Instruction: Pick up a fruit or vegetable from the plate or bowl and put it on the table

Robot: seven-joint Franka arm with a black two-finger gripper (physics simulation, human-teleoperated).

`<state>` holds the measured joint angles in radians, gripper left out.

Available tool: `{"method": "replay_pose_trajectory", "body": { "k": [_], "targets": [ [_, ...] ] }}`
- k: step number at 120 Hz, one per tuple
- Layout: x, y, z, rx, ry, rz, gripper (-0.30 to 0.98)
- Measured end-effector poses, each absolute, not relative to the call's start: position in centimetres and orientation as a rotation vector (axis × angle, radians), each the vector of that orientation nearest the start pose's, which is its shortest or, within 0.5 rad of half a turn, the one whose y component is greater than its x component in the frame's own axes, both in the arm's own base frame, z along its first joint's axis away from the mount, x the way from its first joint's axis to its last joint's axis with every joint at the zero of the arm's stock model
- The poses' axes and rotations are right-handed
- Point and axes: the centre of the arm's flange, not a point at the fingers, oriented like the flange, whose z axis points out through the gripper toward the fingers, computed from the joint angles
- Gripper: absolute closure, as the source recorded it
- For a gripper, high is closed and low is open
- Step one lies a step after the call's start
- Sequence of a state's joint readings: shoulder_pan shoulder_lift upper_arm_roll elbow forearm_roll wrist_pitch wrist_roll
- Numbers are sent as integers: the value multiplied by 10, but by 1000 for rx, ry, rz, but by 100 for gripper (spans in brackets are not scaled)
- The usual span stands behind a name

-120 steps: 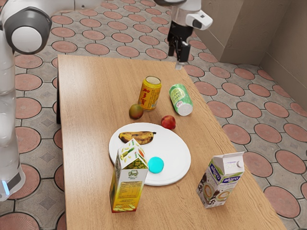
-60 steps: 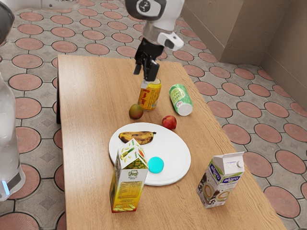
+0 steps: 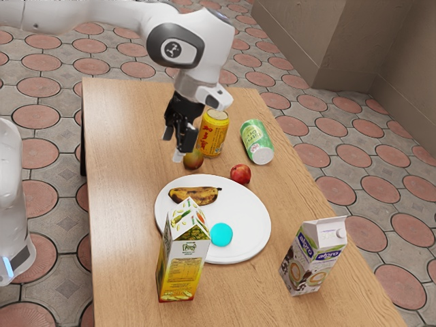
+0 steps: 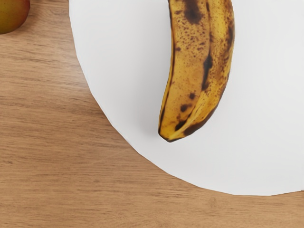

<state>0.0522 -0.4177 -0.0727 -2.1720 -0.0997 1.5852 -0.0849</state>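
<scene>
Yellow, brown-spotted banana is carried on plate, open surface left between tip and rim. "alpro" is read on carton beside plate. Gripper is positioned above plate level, jaws parted.

1. The gripper hangs above the table, fingers apart, partly covering the mango.
2. A spotted banana and a cyan round thing lie on the plate.
3. A red fruit sits beside it.
4. The yellow can stands; the green can lies.
5. Two cartons, yellow and white, stand upright.
</scene>
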Motion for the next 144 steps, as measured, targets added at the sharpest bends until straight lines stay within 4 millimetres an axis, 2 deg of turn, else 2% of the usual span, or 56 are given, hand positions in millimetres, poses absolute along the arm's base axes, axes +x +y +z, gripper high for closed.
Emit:
{"method": "replay_pose_trajectory", "body": {
  "k": [15,28,41,61,80,144],
  "targets": [
    [408,-34,537,-3201,-131,264,0],
    [412,-36,519,-3220,-160,243,0],
    [431,-40,494,-3224,-171,215,0],
    [448,-44,482,-3233,-186,130,0],
    [463,-44,461,-3235,-201,122,0],
    [475,-48,433,-3234,-217,146,0]
  ]
}}
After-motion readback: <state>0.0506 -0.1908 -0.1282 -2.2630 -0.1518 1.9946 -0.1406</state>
